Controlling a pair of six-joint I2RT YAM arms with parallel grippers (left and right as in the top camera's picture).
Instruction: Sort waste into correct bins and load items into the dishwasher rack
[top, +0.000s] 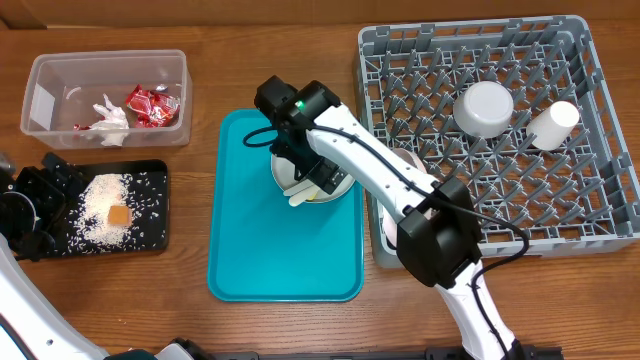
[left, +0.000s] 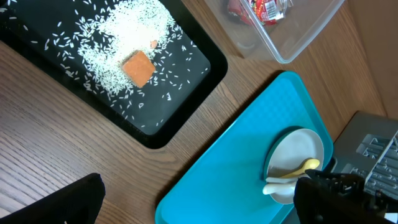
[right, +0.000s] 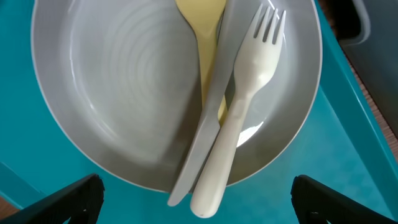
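Now, the step: cutlery loading, by the look of it; your right gripper hangs over the grey plate on the teal tray.
Fingers: spread wide, empty; left gripper likewise.
Fork: on the plate beside the spoon, handle end between your fingers, untouched.
Next move: probably descend, pinch the handle, carry to the dishwasher rack.

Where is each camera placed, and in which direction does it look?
Overhead: fixed above the table, facing straight down on the dishwasher rack and teal tray; left arm and right arm show.
Left wrist: beside the black tray, tilted down toward the teal tray; left fingers at the bottom.
Right wrist: low over the grey plate, facing straight down; right fingers in the corners.
Shared: both wrist views show the plate and yellow spoon.
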